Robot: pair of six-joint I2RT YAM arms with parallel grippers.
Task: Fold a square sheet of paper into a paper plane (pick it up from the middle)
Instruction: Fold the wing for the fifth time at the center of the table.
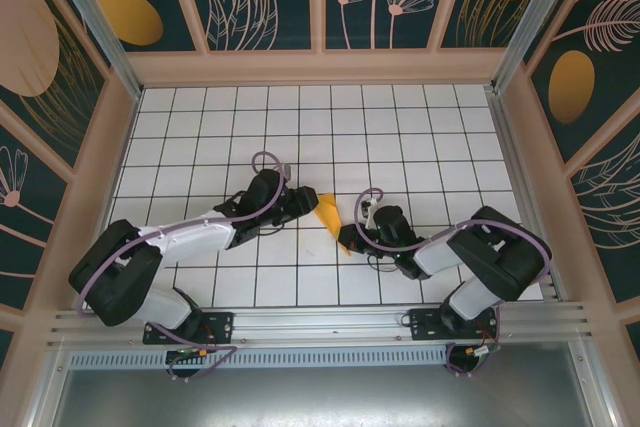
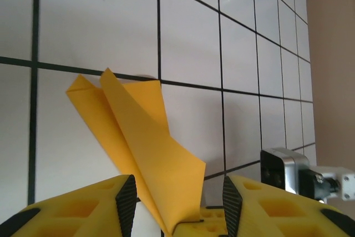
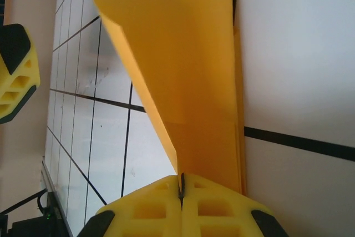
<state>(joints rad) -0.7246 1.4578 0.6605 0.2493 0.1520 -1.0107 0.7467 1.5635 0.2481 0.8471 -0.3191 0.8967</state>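
We look down on the white grid table (image 1: 200,117), and both arms meet near its middle. The left arm (image 1: 180,237) reaches in from 8 o'clock and the right arm (image 1: 480,247) from 4 o'clock. Between them sits the folded paper (image 1: 328,212), an orange-yellow wedge with its wide end toward 12 o'clock. The left gripper (image 1: 305,202) is at the wedge's 9 o'clock. From its wrist, we see the jaws of that gripper (image 2: 176,198) spread, with the paper (image 2: 144,154) rising between them. The right gripper (image 1: 350,239) sits at the wedge's 5 o'clock. Up close, that gripper (image 3: 181,184) has its jaws pressed together, pinching the paper's (image 3: 177,65) narrow end.
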